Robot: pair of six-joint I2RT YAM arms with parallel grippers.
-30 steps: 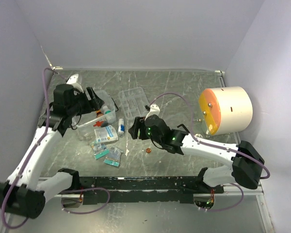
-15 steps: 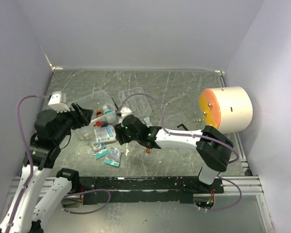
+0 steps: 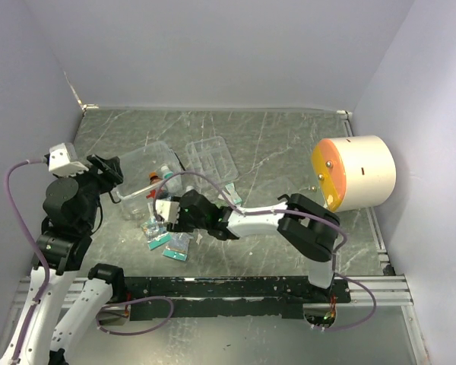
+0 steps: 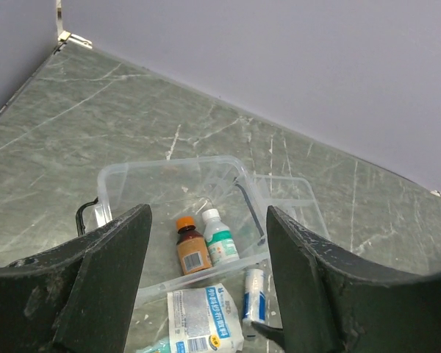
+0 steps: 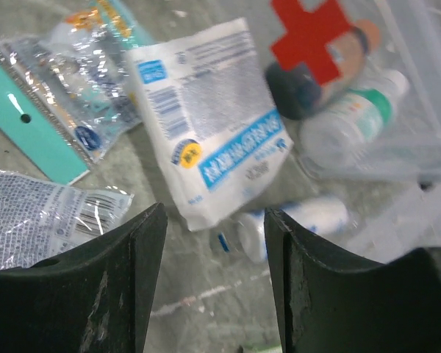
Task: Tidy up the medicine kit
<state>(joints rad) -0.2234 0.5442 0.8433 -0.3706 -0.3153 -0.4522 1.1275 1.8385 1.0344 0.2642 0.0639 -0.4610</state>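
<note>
Top external view gives us a dark grey-green table [image 3: 289,141] veined like marble, hemmed in by plain lavender walls [image 3: 213,53]. A big cream cylinder [image 3: 361,175] lies at the right, its flat orange face turned toward the centre. Left of centre sits the medicine kit [image 3: 137,163], a clear hard-plastic rectangular box, open side up. We read its long axis as running roughly left to right, the right end angled a little toward the back wall. Its red cross [image 5: 309,33] shows on the clear wall in front of two small bottles lying inside, one brown with an orange cap [image 4: 191,250], one white [image 4: 220,243]. The clear divided tray [image 3: 211,158] lies just beside the box's right end. The left gripper [image 3: 106,167] hangs at the box's left, jaws apart and empty. The right gripper [image 3: 167,211] hovers over a crinkly white packet [image 5: 213,118] in front of the box, jaws likewise apart, gripping nothing.
</note>
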